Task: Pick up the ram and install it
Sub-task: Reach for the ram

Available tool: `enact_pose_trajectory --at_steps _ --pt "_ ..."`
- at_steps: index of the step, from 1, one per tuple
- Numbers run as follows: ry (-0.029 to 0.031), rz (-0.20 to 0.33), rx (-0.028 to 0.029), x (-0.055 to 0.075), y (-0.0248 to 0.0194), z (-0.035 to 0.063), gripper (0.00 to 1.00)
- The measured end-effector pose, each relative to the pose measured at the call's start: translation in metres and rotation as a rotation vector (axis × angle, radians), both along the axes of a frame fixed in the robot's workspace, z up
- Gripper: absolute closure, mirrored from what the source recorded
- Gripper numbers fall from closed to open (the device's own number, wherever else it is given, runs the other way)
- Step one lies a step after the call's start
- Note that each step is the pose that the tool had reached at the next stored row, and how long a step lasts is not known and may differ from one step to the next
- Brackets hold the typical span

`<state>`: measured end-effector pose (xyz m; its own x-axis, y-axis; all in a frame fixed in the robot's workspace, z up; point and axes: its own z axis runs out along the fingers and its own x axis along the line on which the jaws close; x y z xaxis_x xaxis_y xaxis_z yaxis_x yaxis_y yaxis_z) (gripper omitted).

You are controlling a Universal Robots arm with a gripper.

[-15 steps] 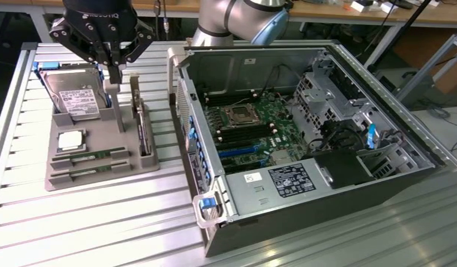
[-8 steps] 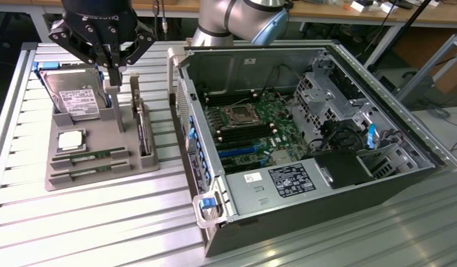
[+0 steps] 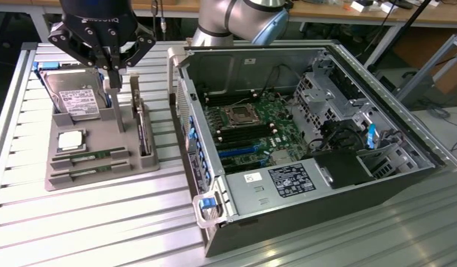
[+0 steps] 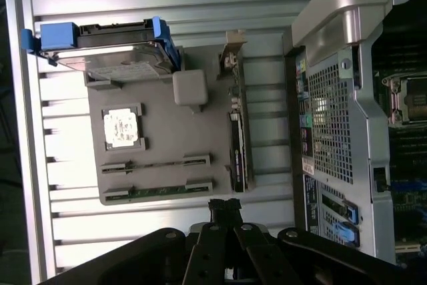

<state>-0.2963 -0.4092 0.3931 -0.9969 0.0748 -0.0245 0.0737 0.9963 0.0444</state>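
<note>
Hovering the gripper (image 3: 113, 78) over the far half of the grey parts tray (image 3: 102, 133) on the exterior view's left, I am seeing its fingers pinched together on nothing, and the wrist view is showing the same closed tips (image 4: 225, 206). The ram (image 3: 88, 171) is sitting on edge in the nearest slot of the tray, well apart from the gripper, with a second stick (image 3: 91, 156) lying in the slot just beside it. I am reading the slots as a way of keeping each thin board upright, its long top edge offered for a pinch. Farther along the tray, the silver processor chip (image 3: 71, 140) is resting flat in its own pocket and the hard drive (image 3: 77, 97) is leaning in its blue bracket at the far end. A grey post (image 3: 119, 111) is rising from the tray right under the fingers, and a card (image 3: 144, 133) is standing on edge along the tray's right side; I am judging both to be crowding any low path across the tray. To the right, the computer case (image 3: 303, 228) is lying open with the motherboard (image 3: 258, 130) facing up. Its perforated rear wall (image 3: 188, 122) is standing between the tray and the board, so I am judging that anything carried across is needing height.
</note>
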Motion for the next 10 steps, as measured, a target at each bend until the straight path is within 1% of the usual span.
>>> enact_pose_trajectory --at_steps 3,5,10 --pt "0.0000 0.000 0.0000 -0.0002 -0.0028 0.0000 0.90" --pt "0.0001 0.000 -0.0001 -0.0004 -0.0054 0.0000 0.90" --pt "0.0000 0.000 -0.0001 -0.0008 -0.0093 0.0000 0.90"
